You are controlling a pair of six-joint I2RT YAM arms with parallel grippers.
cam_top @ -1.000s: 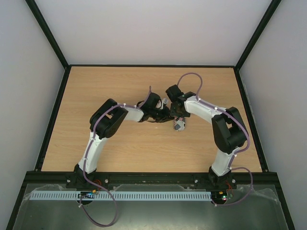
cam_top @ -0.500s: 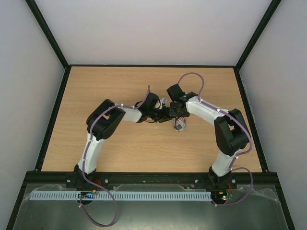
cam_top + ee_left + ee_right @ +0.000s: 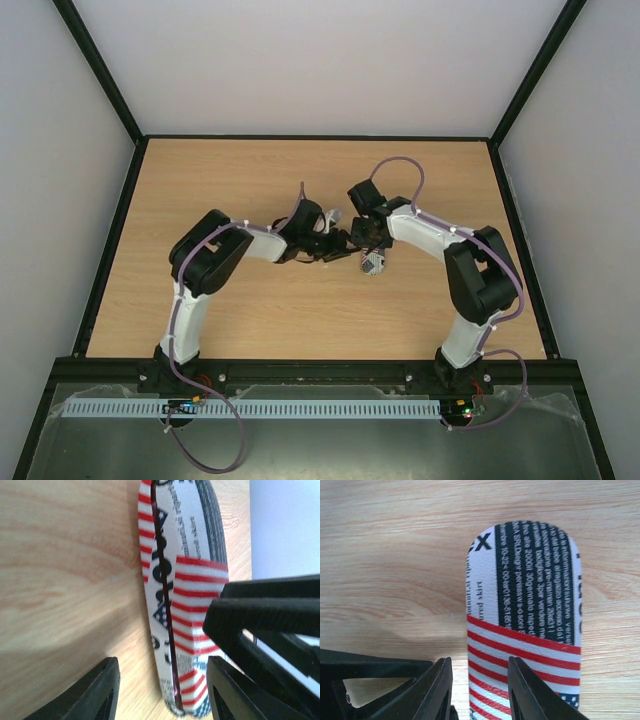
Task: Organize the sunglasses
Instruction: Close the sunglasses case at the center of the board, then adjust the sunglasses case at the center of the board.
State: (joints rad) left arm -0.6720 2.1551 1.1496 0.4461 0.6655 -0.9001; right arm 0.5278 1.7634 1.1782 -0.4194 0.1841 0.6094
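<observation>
The oval stars-and-stripes case (image 3: 372, 262) lies shut on the wooden table (image 3: 250, 190), a dark red seam running along its edge (image 3: 167, 630). The sunglasses are hidden. My left gripper (image 3: 162, 695) is open, with the case's near end between its fingers and a gap on the left side only. One end of the case (image 3: 525, 625) sits under my right gripper (image 3: 480, 690), which is open and straddles its left edge. In the top view the left gripper (image 3: 345, 245) and the right gripper (image 3: 372, 240) meet over the case near the table's middle.
Black frame rails (image 3: 110, 230) border the table on the left and right, and pale walls close it in. The right arm's finger (image 3: 270, 615) crosses close over the case in the left wrist view.
Both grippers have opened from shut. The left arm has drawn back a little to the left. The case has shifted slightly toward the left.
</observation>
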